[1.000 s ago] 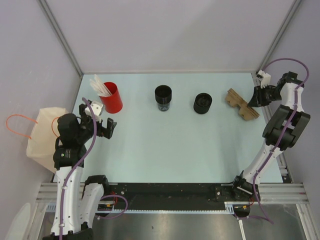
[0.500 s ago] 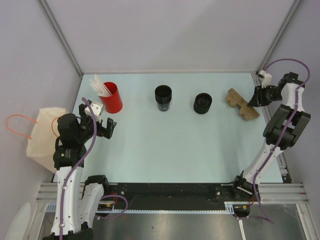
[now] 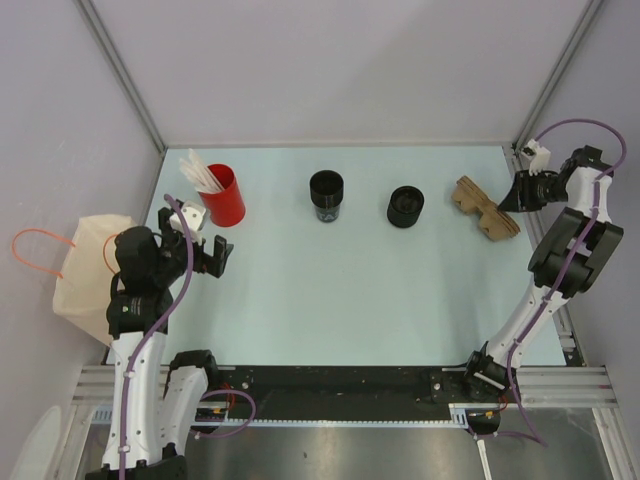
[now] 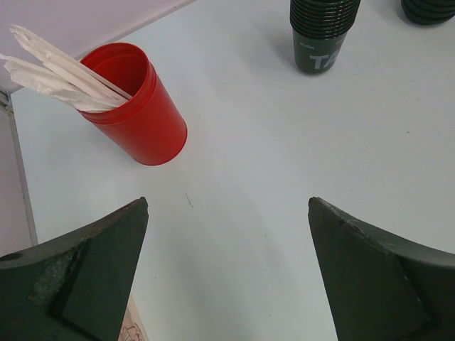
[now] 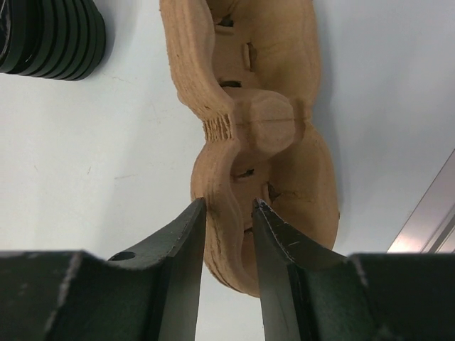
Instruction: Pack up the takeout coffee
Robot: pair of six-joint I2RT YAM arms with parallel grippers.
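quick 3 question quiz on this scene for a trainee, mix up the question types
1. True or false: the left pincer is open and empty.
2. Where does the black cup stand?
A. on the table, between the red cup and the squat black stack
B. inside the red cup
C. in the left pincer
3. Fill in: the right pincer has its tips at the edge of the brown ____.

Key: 1 true; 2 A; 3 carrier
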